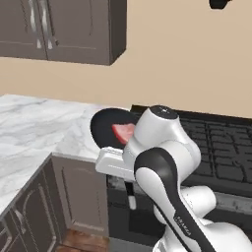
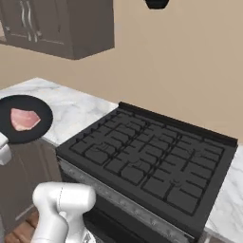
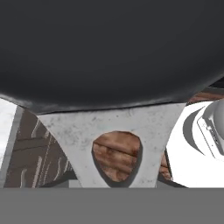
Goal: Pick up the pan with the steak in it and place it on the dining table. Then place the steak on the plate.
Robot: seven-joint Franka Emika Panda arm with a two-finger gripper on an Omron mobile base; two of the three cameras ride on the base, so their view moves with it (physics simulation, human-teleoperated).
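The black pan [image 1: 104, 127] is lifted off the surface, near the front edge where the marble counter meets the stove. The pink-red steak [image 1: 123, 132] lies flat in it. From the right base view the pan [image 2: 19, 135] sits at the far left with the steak [image 2: 24, 119] in its middle. My gripper [image 1: 114, 156] is just below and in front of the pan, shut on its handle; a finger shows below the white hand. In the hand view the pan's dark inside [image 3: 109, 48] looms close above the grey handle base [image 3: 78, 127] with its hole. The dining table and the plate are out of view.
The black stove [image 2: 147, 156] spreads to the right of the pan. Marble counter [image 1: 39, 123] runs to the left, with dark lower cabinets [image 1: 78, 192] under it and upper cabinets [image 1: 59, 29] above. Wooden floor [image 1: 83, 238] lies below the pan.
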